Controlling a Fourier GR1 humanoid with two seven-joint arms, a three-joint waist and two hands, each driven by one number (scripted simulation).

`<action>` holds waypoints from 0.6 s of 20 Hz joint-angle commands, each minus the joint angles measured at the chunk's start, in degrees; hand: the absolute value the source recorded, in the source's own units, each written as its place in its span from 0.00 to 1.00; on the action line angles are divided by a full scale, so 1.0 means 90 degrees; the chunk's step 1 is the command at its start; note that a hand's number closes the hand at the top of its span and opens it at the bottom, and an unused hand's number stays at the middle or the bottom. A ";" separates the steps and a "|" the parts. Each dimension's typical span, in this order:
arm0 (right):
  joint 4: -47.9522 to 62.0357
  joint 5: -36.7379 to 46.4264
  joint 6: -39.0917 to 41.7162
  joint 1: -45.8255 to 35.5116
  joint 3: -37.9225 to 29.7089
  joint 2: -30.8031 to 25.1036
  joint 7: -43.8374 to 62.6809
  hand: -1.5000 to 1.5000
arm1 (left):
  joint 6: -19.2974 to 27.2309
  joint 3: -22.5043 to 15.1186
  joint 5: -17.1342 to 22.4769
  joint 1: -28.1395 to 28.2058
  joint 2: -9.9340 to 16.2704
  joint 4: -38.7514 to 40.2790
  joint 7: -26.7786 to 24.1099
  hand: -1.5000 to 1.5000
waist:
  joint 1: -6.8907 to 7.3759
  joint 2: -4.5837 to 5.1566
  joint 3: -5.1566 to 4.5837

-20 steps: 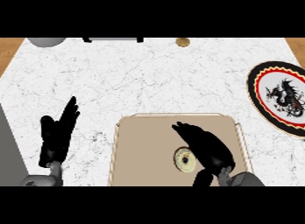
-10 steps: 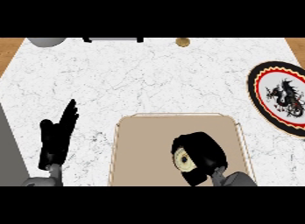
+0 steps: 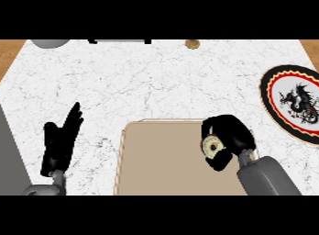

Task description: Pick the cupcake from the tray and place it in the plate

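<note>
Head view, pale round cupcake (image 3: 213, 146), dark centre, right hand (image 3: 228, 137) curled round it

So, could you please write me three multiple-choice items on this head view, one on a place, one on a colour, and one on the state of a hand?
1. Where does the plate lie?
A. At the counter's right edge
B. On the tray
C. Beside the left hand

2. What colour is the ring just inside the plate's dark rim?
A. Blue
B. Red
C. Green

3. How does the right hand stand?
A. Flat on the counter, away from the tray
B. Curled round the cupcake over the tray
C. Resting on the plate

Answers: 1 A, since the plate sits far right on the white counter, apart from the tray. 2 B, a red ring circles the white middle with its dark figure. 3 B, its fingers wrap the cupcake at the tray's right side, while the left hand rests open, fingers up, left of the tray.
</note>
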 commanded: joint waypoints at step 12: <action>0.0889 -0.0145 -0.2114 -0.1233 -0.2281 -0.0852 -0.0662 1.00 | -0.0120 0.0179 -0.0008 -0.0088 0.0150 -0.0030 0.0095 0.50 | -0.0047 -0.0015 -0.0002</action>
